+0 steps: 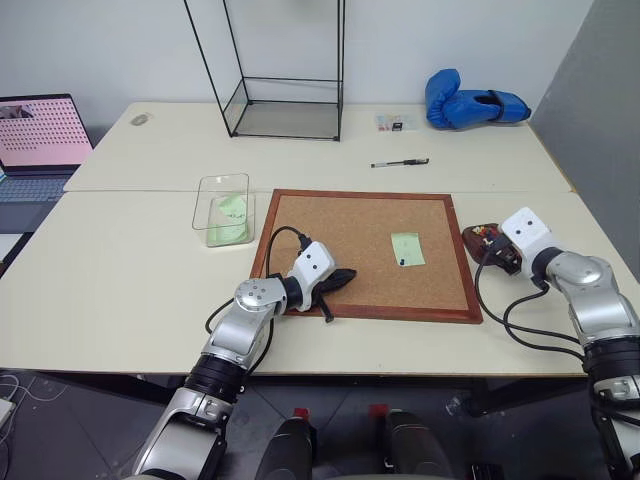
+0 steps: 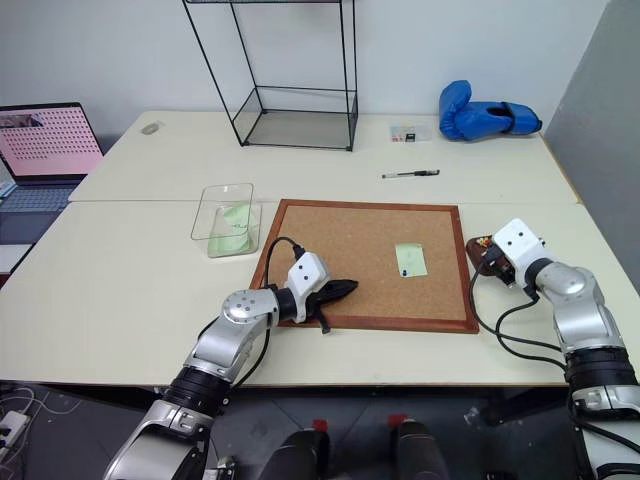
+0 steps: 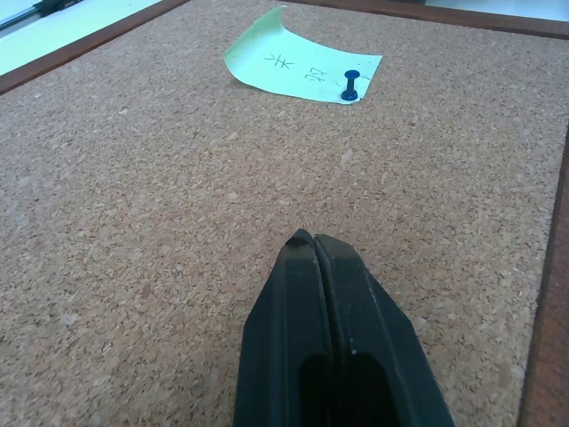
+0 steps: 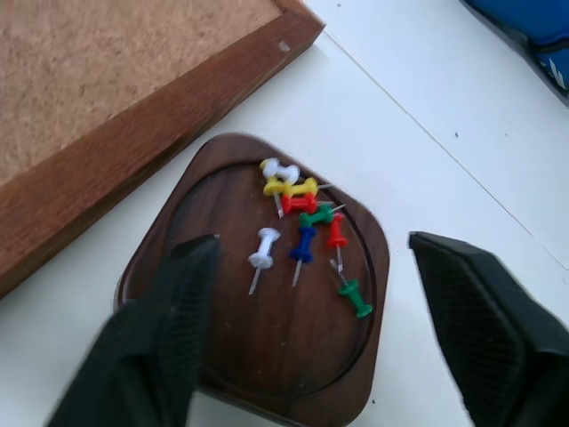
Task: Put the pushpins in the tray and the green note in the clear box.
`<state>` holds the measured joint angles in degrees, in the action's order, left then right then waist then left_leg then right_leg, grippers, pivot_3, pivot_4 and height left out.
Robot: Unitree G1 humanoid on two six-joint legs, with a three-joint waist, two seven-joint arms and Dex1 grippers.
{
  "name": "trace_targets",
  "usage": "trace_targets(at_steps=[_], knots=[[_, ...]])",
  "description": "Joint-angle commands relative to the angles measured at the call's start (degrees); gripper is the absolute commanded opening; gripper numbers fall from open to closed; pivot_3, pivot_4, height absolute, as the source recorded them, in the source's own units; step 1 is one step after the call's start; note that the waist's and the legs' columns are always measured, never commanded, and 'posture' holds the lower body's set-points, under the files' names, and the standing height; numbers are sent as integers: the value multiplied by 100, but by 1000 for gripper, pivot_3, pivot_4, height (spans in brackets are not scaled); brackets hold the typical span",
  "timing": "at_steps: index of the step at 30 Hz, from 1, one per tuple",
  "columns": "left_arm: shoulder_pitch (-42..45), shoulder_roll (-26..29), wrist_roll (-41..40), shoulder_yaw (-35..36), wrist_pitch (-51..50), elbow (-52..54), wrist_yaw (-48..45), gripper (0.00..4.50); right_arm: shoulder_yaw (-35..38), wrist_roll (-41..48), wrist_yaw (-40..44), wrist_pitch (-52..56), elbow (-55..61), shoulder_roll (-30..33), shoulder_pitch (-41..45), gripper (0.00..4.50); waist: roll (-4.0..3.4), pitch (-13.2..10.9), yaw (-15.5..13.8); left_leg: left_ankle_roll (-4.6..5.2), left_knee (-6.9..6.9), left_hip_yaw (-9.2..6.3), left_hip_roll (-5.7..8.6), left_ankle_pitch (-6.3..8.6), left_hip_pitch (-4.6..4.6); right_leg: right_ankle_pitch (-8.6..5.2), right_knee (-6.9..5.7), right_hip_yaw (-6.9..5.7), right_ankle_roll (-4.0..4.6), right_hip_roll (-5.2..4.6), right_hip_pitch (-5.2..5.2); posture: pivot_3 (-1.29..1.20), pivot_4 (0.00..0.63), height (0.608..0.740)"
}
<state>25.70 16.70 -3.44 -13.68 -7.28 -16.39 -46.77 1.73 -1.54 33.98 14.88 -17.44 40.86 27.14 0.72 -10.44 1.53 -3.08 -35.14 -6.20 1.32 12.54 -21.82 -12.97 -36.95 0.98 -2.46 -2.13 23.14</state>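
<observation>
With its fingers pressed together, the left gripper (image 3: 313, 242) is hovering over the cork board (image 1: 340, 225), while the right gripper (image 4: 311, 294) is spreading wide above the tray (image 4: 231, 347) of pushpins (image 4: 307, 233), the green note (image 1: 407, 249) lying pinned on the board's right half.

The right claw (image 1: 497, 252) hides part of the tray (image 1: 473, 236); the note's (image 3: 298, 64) writing is illegible.
</observation>
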Motion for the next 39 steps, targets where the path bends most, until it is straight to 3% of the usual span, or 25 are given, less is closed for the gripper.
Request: trace_targets(at_steps=[1, 8, 21, 22, 24, 39], knots=[[-167, -26, 243, -309, -135, -364, -34, 0, 234, 860, 802, 595, 1026, 13, -116, 3777, 0, 0, 1, 0, 0, 0, 0, 0, 1, 0, 0, -1, 0, 0, -1, 0, 150, 740], [-155, -18, 249, -306, -119, -384, -58, 0, -141, 1474, 1167, 1390, 2026, -468, -504, 3777, 2, 5, -1, 0, -1, -4, -1, 0, 1, 0, 1, -3, -1, 0, -4, 0, 150, 740], [-193, 1, 246, -285, -143, -335, -35, 0, -677, 1255, 974, 1236, 1212, -1182, -18, 3777, -2, 9, -9, 0, -2, -6, 0, 0, 2, 0, 0, -5, -1, 0, -4, 0, 150, 740], [-199, 3, 246, -284, -147, -328, -33, 0, -687, 1238, 966, 1213, 1166, -1207, 1, 3403, -3, 9, -7, 0, -1, -7, 0, 0, 3, 0, 0, -6, -1, 0, -3, 0, 150, 740], [-203, 6, 244, -285, -152, -321, -31, 0, -686, 1197, 944, 1160, 1080, -1249, 34, 3226, -3, 9, -5, 0, -1, -7, -2, 0, 4, 0, -1, -6, 0, 1, -3, 0, 150, 740], [-195, 4, 242, -295, -153, -323, -41, 0, -733, 1099, 962, 996, 905, -1384, 96, 340, -3, 10, -3, 0, -1, -6, -1, 0, 3, 0, -1, -6, -1, 1, -3, 0, 150, 740]])
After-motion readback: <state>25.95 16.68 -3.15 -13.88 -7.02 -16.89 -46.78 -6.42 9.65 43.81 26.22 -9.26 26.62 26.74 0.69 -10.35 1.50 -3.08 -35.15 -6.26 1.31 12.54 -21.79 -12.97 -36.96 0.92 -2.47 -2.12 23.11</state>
